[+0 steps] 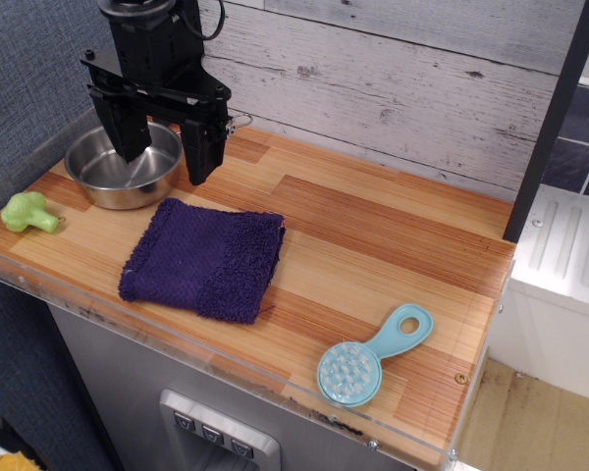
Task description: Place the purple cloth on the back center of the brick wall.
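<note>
The purple cloth (pixel 204 259) lies flat and squarish on the brick wall (pixel 373 226), a wooden top of staggered orange-brown and tan blocks, toward its front left. My black gripper (pixel 165 157) hangs above the back left, just behind the cloth and partly over the steel bowl (pixel 123 167). Its two fingers (pixel 202 147) stand apart and hold nothing. It does not touch the cloth.
A green broccoli toy (pixel 27 212) lies at the far left edge. A light-blue scrub brush (pixel 371 356) lies at the front right. A clear plastic lip (pixel 226 363) runs along the front edge. A grey plank wall (pixel 393 88) stands behind.
</note>
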Robot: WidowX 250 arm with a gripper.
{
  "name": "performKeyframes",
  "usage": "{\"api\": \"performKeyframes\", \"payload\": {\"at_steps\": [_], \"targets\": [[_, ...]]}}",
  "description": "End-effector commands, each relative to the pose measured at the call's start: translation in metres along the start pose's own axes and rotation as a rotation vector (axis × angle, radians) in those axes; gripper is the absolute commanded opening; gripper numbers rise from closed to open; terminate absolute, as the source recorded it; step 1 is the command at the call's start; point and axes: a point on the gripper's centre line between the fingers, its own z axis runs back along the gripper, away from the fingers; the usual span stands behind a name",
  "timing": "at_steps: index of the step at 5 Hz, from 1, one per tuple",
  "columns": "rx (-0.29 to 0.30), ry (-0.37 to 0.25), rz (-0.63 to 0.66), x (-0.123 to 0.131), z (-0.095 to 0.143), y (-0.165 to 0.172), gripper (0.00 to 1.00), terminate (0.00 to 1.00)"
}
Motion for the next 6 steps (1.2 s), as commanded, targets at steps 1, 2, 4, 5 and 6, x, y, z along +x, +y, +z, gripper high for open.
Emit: {"api": "performKeyframes", "payload": {"at_steps": [1,2,4,5,6], "targets": [[0.000,0.000,0.000,0.000,0.000,0.000,1.00,0.00],[0.008,0.010,-0.005,-0.004,-0.010,0.000,1.00,0.00],[-0.014,0.010,-0.020,-0.009,-0.045,-0.003,1.00,0.00],[0.008,0.011,-0.051,-0.002,-0.074,-0.008,1.00,0.00],[0.042,0.002,-0.077,0.010,-0.096,-0.012,1.00,0.00]]}}
